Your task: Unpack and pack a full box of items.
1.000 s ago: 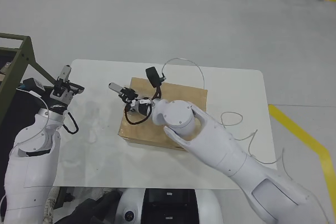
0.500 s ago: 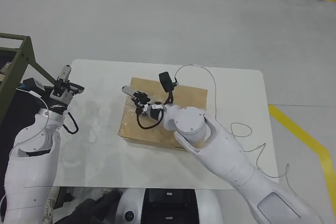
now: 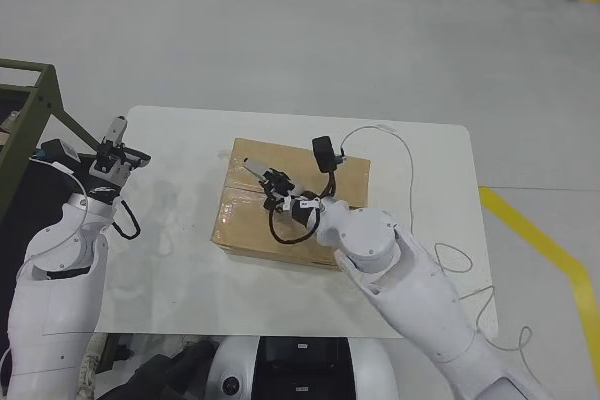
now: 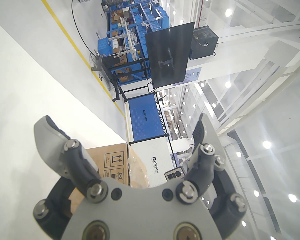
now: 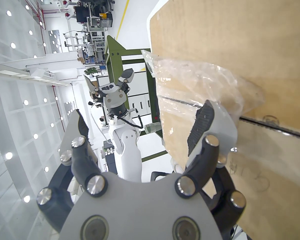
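Right gripper [image 5: 142, 112], wide open and empty, over the cardboard box [image 3: 240, 225] seam, presumably to peel tape [image 5: 202, 83]; left gripper [image 4: 125, 121] likewise, well apart.

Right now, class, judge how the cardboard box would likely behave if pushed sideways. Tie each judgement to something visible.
The cardboard box is wide, low and flat on the table, so it would probably slide rather than tip. Its flaps lie shut, so it likely stays stiff. Its weight cannot be judged.

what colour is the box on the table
The box is plain brown cardboard; the top view shows it best.
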